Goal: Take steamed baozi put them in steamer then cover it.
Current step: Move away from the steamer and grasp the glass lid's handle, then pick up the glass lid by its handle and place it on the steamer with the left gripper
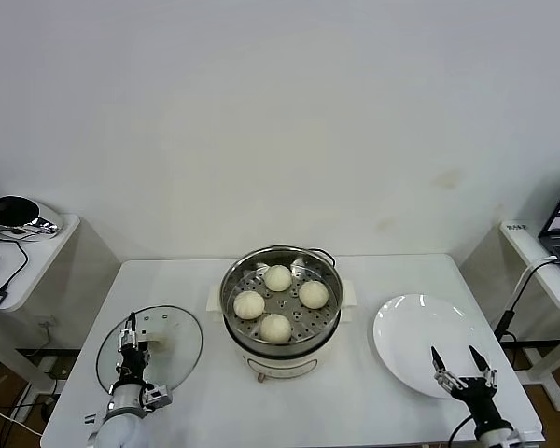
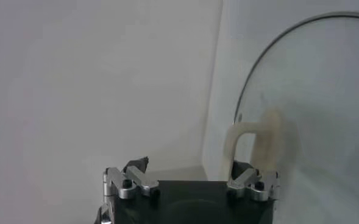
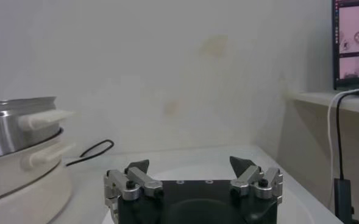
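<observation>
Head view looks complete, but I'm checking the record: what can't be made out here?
- Left tool: in head view it covers the cover's handle; grip unclear. In left wrist view it is cut by the bottom edge.
- Steamer: right wrist view cuts it off; baozi unseen there.
- Right tool: open over the plate.

Four cream-white steamed baozi [image 1: 278,301] sit apart in a ring on the perforated tray of the uncovered steel steamer [image 1: 282,352] at table centre, while the clear glass cover [image 1: 179,348] lies flat beside it.
</observation>
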Motion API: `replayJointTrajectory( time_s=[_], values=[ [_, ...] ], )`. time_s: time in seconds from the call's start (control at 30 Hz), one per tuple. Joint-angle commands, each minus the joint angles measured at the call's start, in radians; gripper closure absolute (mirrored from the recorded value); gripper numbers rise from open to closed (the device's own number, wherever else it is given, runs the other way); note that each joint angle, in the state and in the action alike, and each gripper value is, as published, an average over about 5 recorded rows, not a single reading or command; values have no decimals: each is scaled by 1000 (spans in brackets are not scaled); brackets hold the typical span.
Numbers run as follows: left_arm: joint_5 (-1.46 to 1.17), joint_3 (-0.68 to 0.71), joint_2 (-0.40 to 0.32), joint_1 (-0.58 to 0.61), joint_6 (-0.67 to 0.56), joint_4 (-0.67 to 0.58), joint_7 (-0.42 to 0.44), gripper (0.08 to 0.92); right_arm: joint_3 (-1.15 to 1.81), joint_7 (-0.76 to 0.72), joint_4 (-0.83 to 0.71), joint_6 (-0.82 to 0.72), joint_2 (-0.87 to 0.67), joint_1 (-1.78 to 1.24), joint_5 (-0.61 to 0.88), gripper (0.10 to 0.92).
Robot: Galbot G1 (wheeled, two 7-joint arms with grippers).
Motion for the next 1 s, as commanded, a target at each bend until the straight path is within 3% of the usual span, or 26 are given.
replayJointTrajectory(
  time_s=[0.03, 0.33, 0.63, 0.77, 1.0],
  values=[
    [7, -1, 4, -13, -14, 47, -7, 332, 2, 0, 4, 2, 3, -3, -4, 203],
    [17, -2, 11, -4, -25, 48, -3, 591, 1, -1, 9, 4, 8, -5, -10, 203],
    [16, -4, 9, 45, 20, -49, 9, 841, 0, 4, 34, -6, 6, -1, 12, 203],
    [5, -2, 6, 80, 72, -122, 35, 870, -2, 3, 43, -7, 3, 4, 21, 203],
    [-102, 45, 10, 171, 312, -415, 172, 870, -11, 1, 46, -13, -4, 22, 40, 203]
  ],
)
